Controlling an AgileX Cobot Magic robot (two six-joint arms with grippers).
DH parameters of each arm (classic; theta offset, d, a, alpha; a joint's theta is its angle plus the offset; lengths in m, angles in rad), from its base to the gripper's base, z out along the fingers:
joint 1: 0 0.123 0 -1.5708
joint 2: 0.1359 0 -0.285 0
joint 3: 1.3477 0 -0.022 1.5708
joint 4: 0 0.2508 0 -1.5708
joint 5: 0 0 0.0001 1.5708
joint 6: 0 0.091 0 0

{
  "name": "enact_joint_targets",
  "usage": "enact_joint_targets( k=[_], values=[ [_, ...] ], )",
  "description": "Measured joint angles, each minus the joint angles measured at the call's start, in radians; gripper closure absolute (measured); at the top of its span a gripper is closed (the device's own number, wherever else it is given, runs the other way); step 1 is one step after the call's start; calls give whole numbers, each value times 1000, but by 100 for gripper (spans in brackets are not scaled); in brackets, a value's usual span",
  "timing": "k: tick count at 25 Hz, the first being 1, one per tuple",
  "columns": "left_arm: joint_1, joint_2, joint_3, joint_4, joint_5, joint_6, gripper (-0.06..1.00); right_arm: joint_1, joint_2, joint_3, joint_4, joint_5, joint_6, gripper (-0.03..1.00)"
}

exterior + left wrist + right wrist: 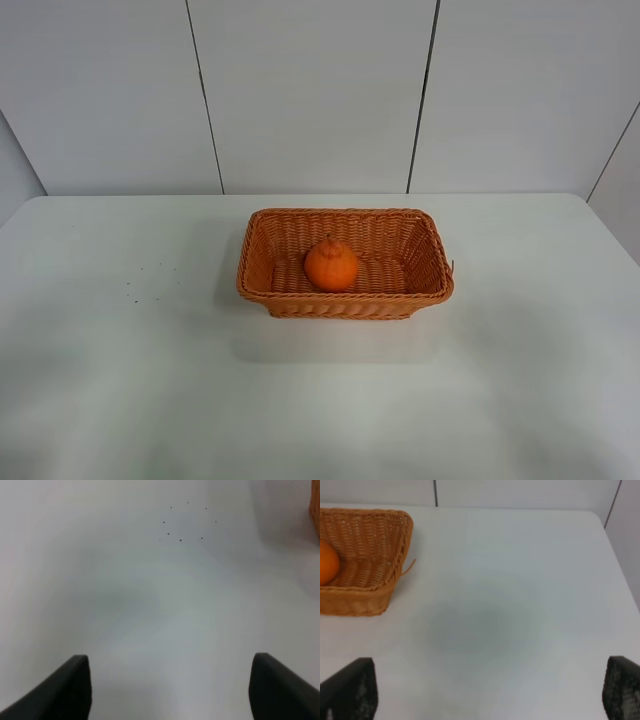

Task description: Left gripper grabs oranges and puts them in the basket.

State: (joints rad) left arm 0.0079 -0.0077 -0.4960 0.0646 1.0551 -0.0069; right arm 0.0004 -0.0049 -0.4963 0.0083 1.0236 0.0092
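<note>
The orange (331,265) sits upright inside the woven basket (345,302) at the middle of the white table; it also shows in the right wrist view (327,563) inside the basket (370,592). No arm shows in the exterior high view. My left gripper (170,690) is open and empty above bare table, its fingertips (65,687) wide apart, with a sliver of basket (315,507) at the frame edge. My right gripper (490,692) is open and empty over the table, beside the basket.
A cluster of small dark specks (130,290) marks the table left of the basket, also seen in the left wrist view (185,522). A panelled white wall (320,90) stands behind the table's far edge.
</note>
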Motion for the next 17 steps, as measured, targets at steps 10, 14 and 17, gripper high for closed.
enact_joint_targets(
  k=[10, 14, 17],
  values=[
    [0, 0, 2, 0, 0, -3, 18, 0, 0, 0, 0, 0, 0, 27],
    [0, 0, 2, 0, 0, -4, 18, 0, 0, 0, 0, 0, 0, 27],
    [0, 0, 2, 0, 0, -4, 18, 0, 0, 0, 0, 0, 0, 27]
  ],
)
